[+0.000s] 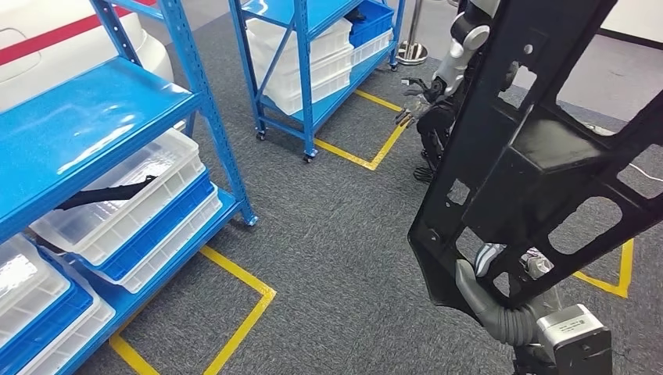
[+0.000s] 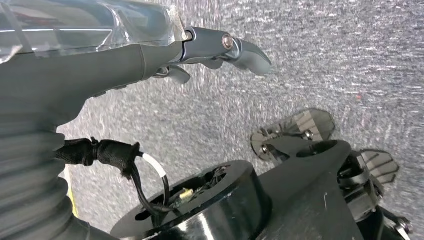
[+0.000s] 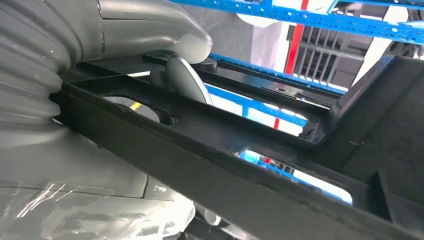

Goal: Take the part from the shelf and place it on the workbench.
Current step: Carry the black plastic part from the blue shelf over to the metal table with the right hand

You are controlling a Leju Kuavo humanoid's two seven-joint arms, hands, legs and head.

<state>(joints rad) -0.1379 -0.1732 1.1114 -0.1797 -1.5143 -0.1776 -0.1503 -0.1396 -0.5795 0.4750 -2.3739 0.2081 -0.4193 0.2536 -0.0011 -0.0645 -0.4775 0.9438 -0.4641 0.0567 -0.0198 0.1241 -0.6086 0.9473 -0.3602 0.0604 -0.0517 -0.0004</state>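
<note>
A large black frame part (image 1: 539,156) with several cut-outs stands tilted upright on the right of the head view, lifted off the grey carpet. My right hand (image 1: 489,262) grips its lower bar from behind and shows through the cut-outs. In the right wrist view the thumb and fingers (image 3: 186,80) wrap over a bar of the part (image 3: 225,150). My left hand (image 2: 150,55) hangs above the carpet and holds nothing, its fingers (image 2: 242,50) stretched out and slightly bent.
A blue shelf rack (image 1: 78,117) on the left holds white and blue bins; one bin holds a long black part (image 1: 102,195). A second blue rack (image 1: 313,47) stands behind. Yellow tape (image 1: 242,312) marks the carpet. Another robot's arm and legs (image 1: 438,94) stand beyond the part.
</note>
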